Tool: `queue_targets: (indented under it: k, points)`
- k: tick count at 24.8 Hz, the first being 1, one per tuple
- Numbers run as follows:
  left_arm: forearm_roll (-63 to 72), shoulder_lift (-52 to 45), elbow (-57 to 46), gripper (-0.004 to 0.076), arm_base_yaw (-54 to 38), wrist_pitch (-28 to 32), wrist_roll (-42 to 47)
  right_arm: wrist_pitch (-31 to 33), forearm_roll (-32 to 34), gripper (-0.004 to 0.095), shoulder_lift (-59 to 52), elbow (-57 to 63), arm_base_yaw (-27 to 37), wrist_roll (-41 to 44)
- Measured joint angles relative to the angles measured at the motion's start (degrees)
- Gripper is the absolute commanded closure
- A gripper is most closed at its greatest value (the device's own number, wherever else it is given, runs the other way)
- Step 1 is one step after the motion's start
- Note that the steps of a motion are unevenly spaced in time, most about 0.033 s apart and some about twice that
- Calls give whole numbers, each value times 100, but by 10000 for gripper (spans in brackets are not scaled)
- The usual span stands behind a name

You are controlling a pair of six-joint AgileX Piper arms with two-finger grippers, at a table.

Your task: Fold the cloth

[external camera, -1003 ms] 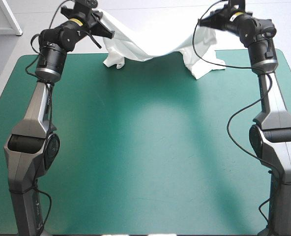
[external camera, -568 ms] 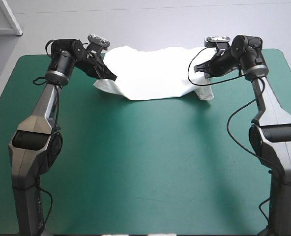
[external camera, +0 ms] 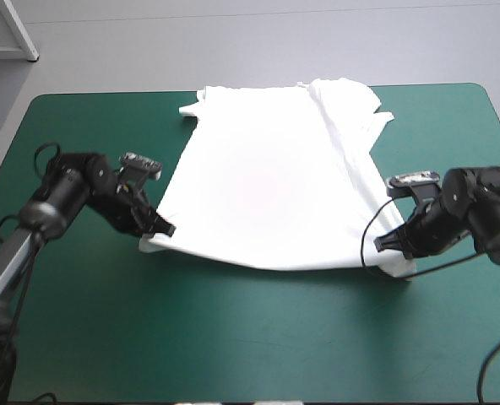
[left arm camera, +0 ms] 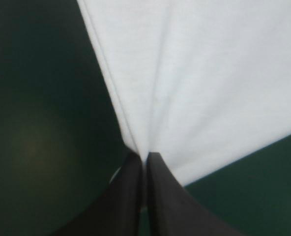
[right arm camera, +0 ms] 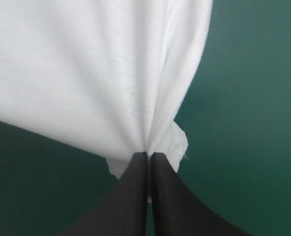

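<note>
The T-shirt [external camera: 275, 186] is spread over the middle of the teal-green surface [external camera: 233, 337], its sleeves and neck toward the far edge and its hem toward the near one. The left hand [external camera: 164, 229] is clamped on the near-left corner of the hem, its black fingers drawn together to a point with the white cloth pinched between them. The right hand [external camera: 383, 245] is clamped the same way on the near-right corner, where a little wad of fabric bunches beside the fingertips. The cloth looks light, thin and quite limp: it fans into soft pleats from each pinch, and the hem bows slightly between the two hands. It will likely drape and wrinkle rather than hold any shape (a ridge of rumpled fabric already runs down its right side from the far sleeve). Corners and hem edges seem the sensible places to grip, taken as a pair so that the sheet stays taut. Earlier the T-shirt hung raised between the two hands over the far edge, sagging in the middle. Then it came lower, and now it has been drawn toward the near side and spread out, its hem still held up, with both arms brought down close to the surface.
</note>
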State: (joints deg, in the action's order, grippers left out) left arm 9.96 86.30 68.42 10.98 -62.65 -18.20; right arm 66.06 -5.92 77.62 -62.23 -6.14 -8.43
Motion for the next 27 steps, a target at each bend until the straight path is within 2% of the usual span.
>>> queue_targets:
  k: [1,2,4,8,11,13,15,18,19,21,23,25,27]
  points:
    - [42,-778,-792,705,0,30,125,68,-10,924,-482,441,0,50]
    - [57,-1169,-1079,705,0,30,218,107,-25,924,-687,629,0,65]
    - [33,-2555,-2104,705,0,-113,472,178,-170,923,-1206,1155,0,113]
    - [-615,-4154,-2792,705,5,-763,1166,185,-546,923,-1472,1847,0,113]
    - [-762,-4680,-2870,704,5,-827,1263,185,-572,923,-1478,2157,0,76]
    - [-789,-4707,-2889,701,5,-866,1272,185,-585,922,-1478,2193,0,11]
    - [-767,-4634,-2889,664,5,-866,1252,173,-668,890,-1478,2193,0,-90]
    - [-722,-4461,-2894,542,5,-866,1170,167,-903,744,-1506,2193,0,-306]
    - [-709,-4408,-2894,491,5,-866,1154,167,-956,668,-1530,2193,0,-374]
    - [-710,-4353,-2894,340,5,-866,1142,167,-1031,485,-1607,2193,0,-460]
    - [-710,-4341,-2894,237,5,-822,1142,126,-1052,322,-1682,2193,0,-502]
    - [-710,-4341,-2894,191,5,-675,1142,-20,-1052,203,-1780,2193,0,-516]
    - [-710,-4300,-2894,197,5,-488,1142,-215,-1052,171,-1870,2193,0,-516]
